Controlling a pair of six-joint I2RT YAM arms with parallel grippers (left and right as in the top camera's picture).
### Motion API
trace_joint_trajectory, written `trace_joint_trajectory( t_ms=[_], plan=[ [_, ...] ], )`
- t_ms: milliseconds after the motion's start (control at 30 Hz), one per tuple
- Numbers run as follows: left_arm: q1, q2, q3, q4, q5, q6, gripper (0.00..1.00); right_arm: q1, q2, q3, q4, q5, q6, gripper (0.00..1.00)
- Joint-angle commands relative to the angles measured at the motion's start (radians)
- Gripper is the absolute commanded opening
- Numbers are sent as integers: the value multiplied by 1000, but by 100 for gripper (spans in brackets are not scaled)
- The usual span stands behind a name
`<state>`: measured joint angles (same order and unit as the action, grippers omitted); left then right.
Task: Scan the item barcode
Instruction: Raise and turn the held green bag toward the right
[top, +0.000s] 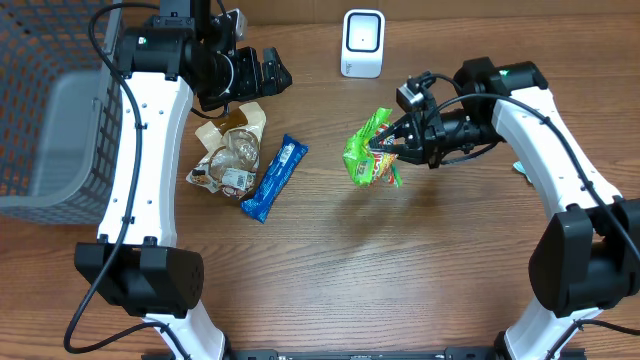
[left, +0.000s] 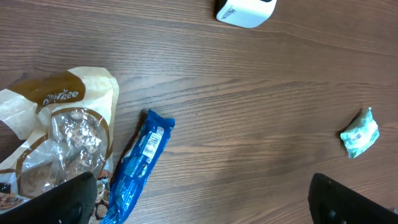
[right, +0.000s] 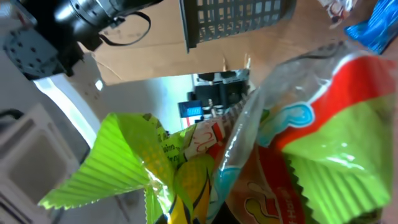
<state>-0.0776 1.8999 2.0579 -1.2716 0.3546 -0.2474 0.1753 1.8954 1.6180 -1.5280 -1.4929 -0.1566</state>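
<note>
A green and red snack bag (top: 368, 152) hangs above the table right of centre, pinched at its right edge by my right gripper (top: 388, 146), which is shut on it. Much of the lower right wrist view is covered by this crinkled bag (right: 267, 155), and it hides the fingers. The white scanner (top: 362, 43) stands at the back centre, well behind the bag. My left gripper (top: 262, 70) hovers at the back left, open and holding nothing. Its two dark fingertips (left: 62, 200) stand far apart over bare wood.
A blue snack bar (top: 274, 178) and a clear bag with brown print (top: 230, 152) lie left of centre. A grey wire basket (top: 50, 110) fills the far left. A small pale wrapper (left: 360, 132) lies on the table to the right.
</note>
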Motion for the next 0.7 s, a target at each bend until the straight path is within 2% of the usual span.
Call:
trace_joint_trajectory(
  t_ms=[0, 100, 233, 300, 400, 667],
  plan=[
    [5, -15, 10, 0, -7, 16, 100, -32, -11, 13, -14, -77, 77, 3],
    [5, -15, 10, 0, -7, 16, 100, -63, -11, 13, -34, -77, 117, 4],
    [5, -15, 10, 0, -7, 16, 100, -80, -11, 13, -3, -71, 73, 4],
    [5, -15, 10, 0, -7, 16, 100, -79, -11, 13, 56, 26, 59, 4],
    [5, -15, 10, 0, -7, 16, 100, -63, -11, 13, 127, 386, 104, 4],
    [5, -15, 10, 0, -7, 16, 100, 111, -11, 13, 203, 1495, 535, 4]
  ],
)
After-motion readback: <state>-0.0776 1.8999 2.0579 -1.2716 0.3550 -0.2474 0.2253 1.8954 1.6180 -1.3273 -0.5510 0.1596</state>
